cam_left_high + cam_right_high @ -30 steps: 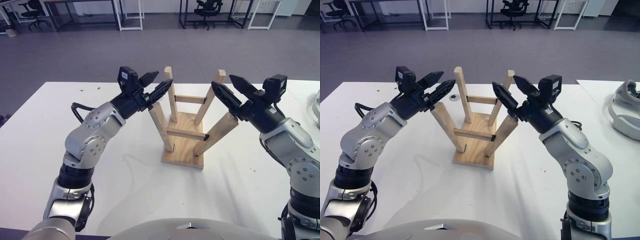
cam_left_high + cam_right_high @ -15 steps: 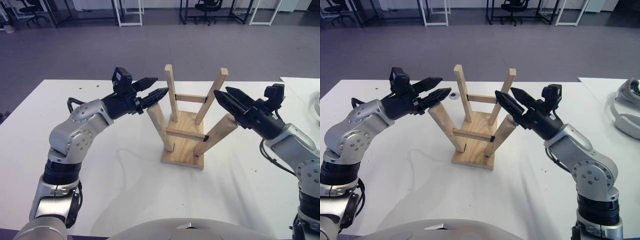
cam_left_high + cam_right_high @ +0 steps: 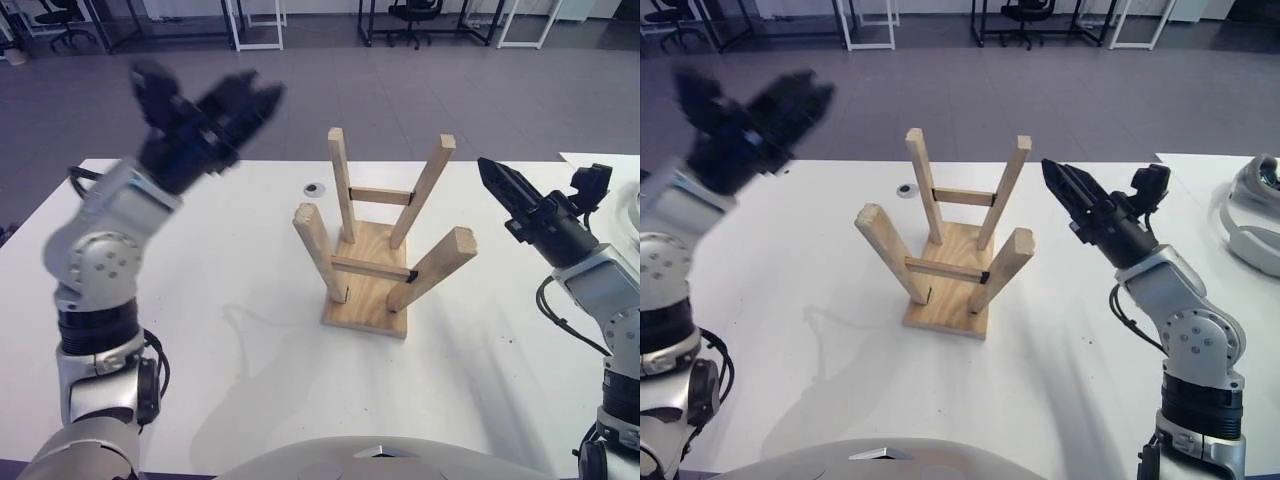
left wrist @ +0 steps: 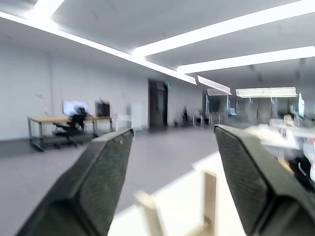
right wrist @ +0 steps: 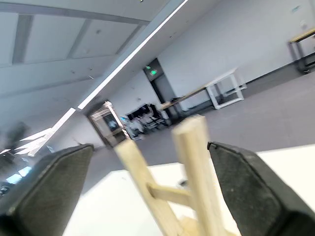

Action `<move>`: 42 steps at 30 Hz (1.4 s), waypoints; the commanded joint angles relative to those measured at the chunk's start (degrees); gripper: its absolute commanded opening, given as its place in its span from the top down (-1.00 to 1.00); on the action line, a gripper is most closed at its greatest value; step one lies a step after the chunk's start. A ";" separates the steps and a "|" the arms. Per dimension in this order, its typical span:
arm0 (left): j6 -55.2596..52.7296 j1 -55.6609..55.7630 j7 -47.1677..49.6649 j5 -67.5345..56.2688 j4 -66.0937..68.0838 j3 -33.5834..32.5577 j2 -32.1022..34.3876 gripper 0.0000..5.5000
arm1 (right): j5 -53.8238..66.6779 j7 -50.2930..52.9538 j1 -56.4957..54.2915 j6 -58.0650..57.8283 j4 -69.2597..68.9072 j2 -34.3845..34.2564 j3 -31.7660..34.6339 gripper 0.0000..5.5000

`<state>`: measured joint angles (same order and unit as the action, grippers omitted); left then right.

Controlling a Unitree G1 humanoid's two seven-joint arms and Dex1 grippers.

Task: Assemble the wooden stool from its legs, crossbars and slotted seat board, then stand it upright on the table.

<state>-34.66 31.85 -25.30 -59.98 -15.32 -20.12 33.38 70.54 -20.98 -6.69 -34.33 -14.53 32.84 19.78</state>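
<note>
Stool (image 3: 372, 245) inverted: four legs (image 3: 318, 248), two crossbars (image 3: 372, 267), one seat board (image 3: 366, 318); left end effector (image 3: 245, 100) and right end effector (image 3: 497, 178) both spread.

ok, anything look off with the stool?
Yes: the stool sits upside down, seat board flat on the table, four legs pointing up and splaying outward. Left tool and right tool are open, apart from it.

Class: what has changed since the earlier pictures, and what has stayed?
The left tool swung up and leftward from the stool's near left leg; the right tool drew back rightward from the near right leg. The stool stayed upside down on the table.
</note>
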 commanded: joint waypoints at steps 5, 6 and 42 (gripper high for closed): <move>0.18 -29.06 -12.32 14.08 0.95 3.72 8.06 -0.11 | -24.05 -23.44 6.16 1.06 -6.84 3.72 -28.86 -0.58; 0.47 -32.77 -14.12 16.28 0.61 4.79 9.34 -0.11 | -24.94 -25.19 7.01 0.66 -9.50 4.71 -30.52 -0.58; 12.46 -48.53 -1.97 49.02 -2.56 19.89 -5.53 -0.11 | -57.94 -8.82 26.19 14.92 -0.90 -2.29 -19.31 -0.58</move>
<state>-19.66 -14.92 -26.74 -10.83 -13.36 -1.95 27.15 13.20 -30.88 15.57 -17.14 -11.31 31.05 0.99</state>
